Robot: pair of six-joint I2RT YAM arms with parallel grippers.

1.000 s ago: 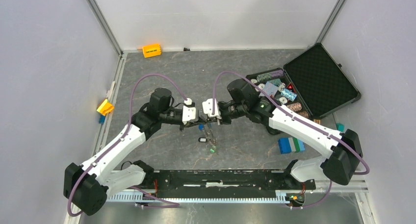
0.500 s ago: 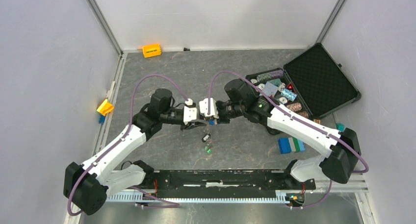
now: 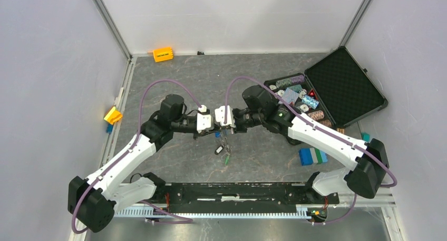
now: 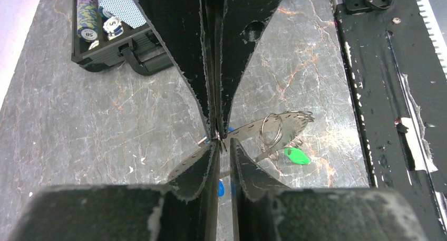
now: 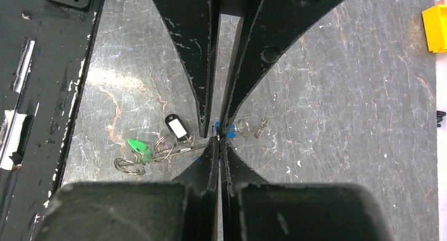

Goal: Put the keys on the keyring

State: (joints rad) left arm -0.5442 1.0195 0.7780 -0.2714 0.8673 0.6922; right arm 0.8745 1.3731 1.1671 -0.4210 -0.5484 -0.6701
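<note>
My two grippers meet tip to tip above the middle of the grey table. The left gripper (image 3: 212,129) (image 4: 225,142) is slightly open near the keyring (image 4: 287,126), a flat silvery band with a jagged edge that slants across the left wrist view. The right gripper (image 3: 222,128) (image 5: 219,139) is shut on thin wire at the same spot, apparently the small ring of the blue-tagged key (image 5: 218,127). A black-tagged key (image 5: 176,127) (image 3: 218,150) and a green-tagged key (image 5: 137,145) (image 3: 226,158) hang below on small rings.
An open black case (image 3: 345,88) with striped chips (image 3: 295,90) lies at the right rear. A blue, green and white block (image 3: 312,155) sits right of the arms. An orange block (image 3: 163,54) and a yellow one (image 3: 113,115) lie at the left. The black base rail (image 3: 237,191) runs along the front.
Both grippers have stayed almost in place. The hanging keys have swung and now hang just below the meeting point.
</note>
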